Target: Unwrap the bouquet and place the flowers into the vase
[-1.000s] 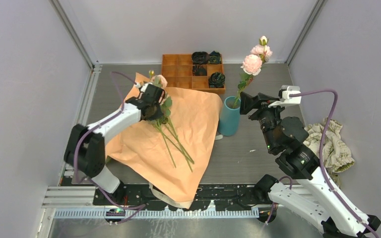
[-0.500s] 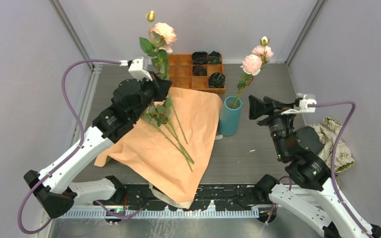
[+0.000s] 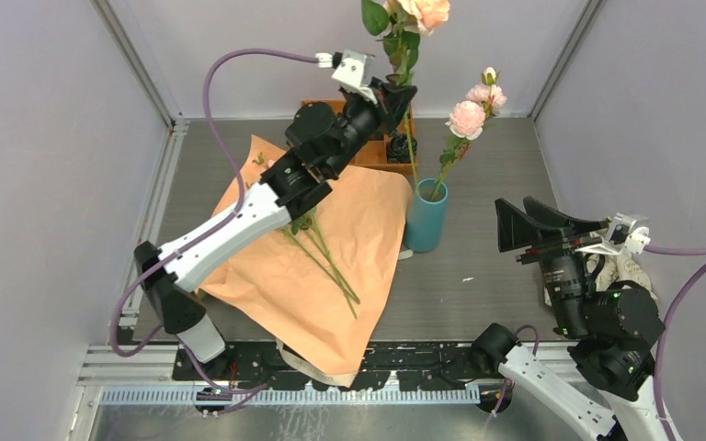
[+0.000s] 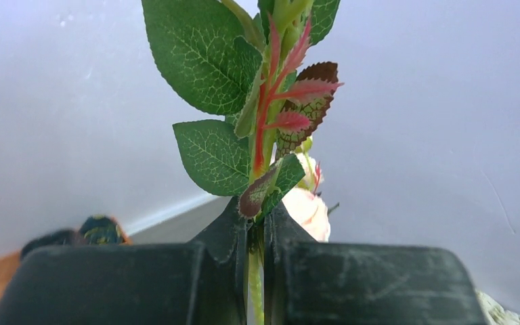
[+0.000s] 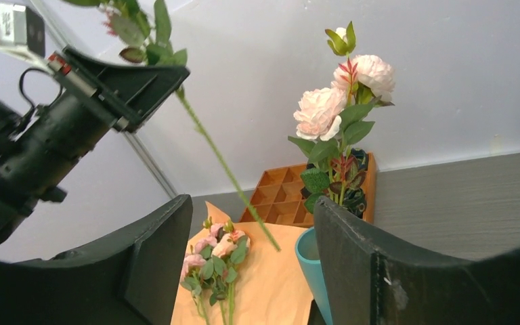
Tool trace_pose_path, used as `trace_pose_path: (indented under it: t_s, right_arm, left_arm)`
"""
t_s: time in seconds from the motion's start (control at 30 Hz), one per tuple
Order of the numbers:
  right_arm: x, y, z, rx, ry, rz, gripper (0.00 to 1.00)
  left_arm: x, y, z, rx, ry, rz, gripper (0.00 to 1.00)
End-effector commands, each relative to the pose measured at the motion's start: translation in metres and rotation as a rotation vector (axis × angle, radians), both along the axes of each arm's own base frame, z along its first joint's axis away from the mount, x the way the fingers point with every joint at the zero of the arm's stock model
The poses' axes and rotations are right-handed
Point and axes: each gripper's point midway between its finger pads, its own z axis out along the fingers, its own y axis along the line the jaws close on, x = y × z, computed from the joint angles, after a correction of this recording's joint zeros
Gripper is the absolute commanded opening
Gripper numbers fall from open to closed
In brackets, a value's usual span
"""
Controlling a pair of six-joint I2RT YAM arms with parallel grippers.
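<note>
The bouquet's wrap lies spread open as a peach-orange sheet (image 3: 349,248) with a few flowers (image 3: 317,248) lying on it, their blooms toward the tray (image 5: 220,254). My left gripper (image 3: 403,96) is high over the tray and shut on one flower's stem (image 4: 254,271). Its bloom (image 3: 427,11) points up, and the stem's end (image 5: 223,169) hangs just left of and above the teal vase (image 3: 425,219). One pink flower (image 3: 467,119) stands in the vase (image 5: 309,261). My right gripper (image 3: 515,225) hovers right of the vase, open and empty (image 5: 252,203).
An orange compartmented tray (image 3: 331,124) with dark rolled bundles stands at the back, partly behind the left arm. A cream patterned cloth (image 3: 637,273) lies at the right, mostly hidden by the right arm. The booth walls close in on three sides.
The left gripper lifted a flower off the paper and carried it up and right toward the vase. The right arm drew back to the right, away from the vase.
</note>
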Motion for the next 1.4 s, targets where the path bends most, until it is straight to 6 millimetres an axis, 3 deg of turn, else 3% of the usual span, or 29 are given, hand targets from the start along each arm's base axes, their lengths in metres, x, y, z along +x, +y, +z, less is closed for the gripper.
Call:
trace_pose_path:
  t_s: [0.0, 0.27, 0.53, 0.67, 0.73, 0.83, 0.93, 1.13, 1.27, 1.37]
  right_arm:
    - [-0.010, -0.001, 0.004, 0.002, -0.013, 0.033, 0.72]
    - [-0.011, -0.007, -0.003, -0.039, -0.020, 0.007, 0.74]
    - [-0.012, -0.007, -0.006, -0.040, -0.019, 0.007, 0.75]
    - [-0.007, -0.003, -0.008, -0.039, -0.010, 0.009, 0.75]
    - [-0.005, -0.001, -0.008, -0.042, -0.005, 0.014, 0.75]
    - [-0.004, 0.004, -0.007, -0.040, -0.002, 0.027, 0.75]
    - [-0.003, 0.007, -0.007, -0.042, 0.002, 0.039, 0.76]
    - [0.000, 0.019, -0.004, -0.059, 0.014, 0.082, 0.78]
    - [0.009, 0.045, -0.002, -0.107, 0.049, 0.160, 0.81]
    - [0.021, 0.069, -0.003, -0.131, 0.083, 0.218, 0.81]
  left_arm:
    - [0.002, -0.018, 0.045, -0.073, -0.157, -0.025, 0.00]
    - [0.034, -0.064, 0.001, -0.037, -0.130, -0.039, 0.00]
    - [0.043, -0.078, -0.063, 0.017, -0.071, -0.029, 0.03]
    - [0.035, -0.079, -0.077, 0.066, -0.077, -0.003, 0.31]
    - [0.029, -0.078, -0.076, 0.078, -0.087, -0.007, 0.48]
    - [0.016, -0.073, -0.066, 0.068, -0.102, -0.039, 0.63]
    - [0.004, -0.063, -0.061, 0.054, -0.093, -0.049, 0.66]
    - [-0.030, -0.024, -0.047, 0.043, -0.099, -0.007, 0.67]
    - [-0.056, 0.020, -0.034, 0.035, -0.089, 0.073, 0.65]
    - [-0.077, 0.075, -0.021, -0.013, -0.059, 0.164, 0.64]
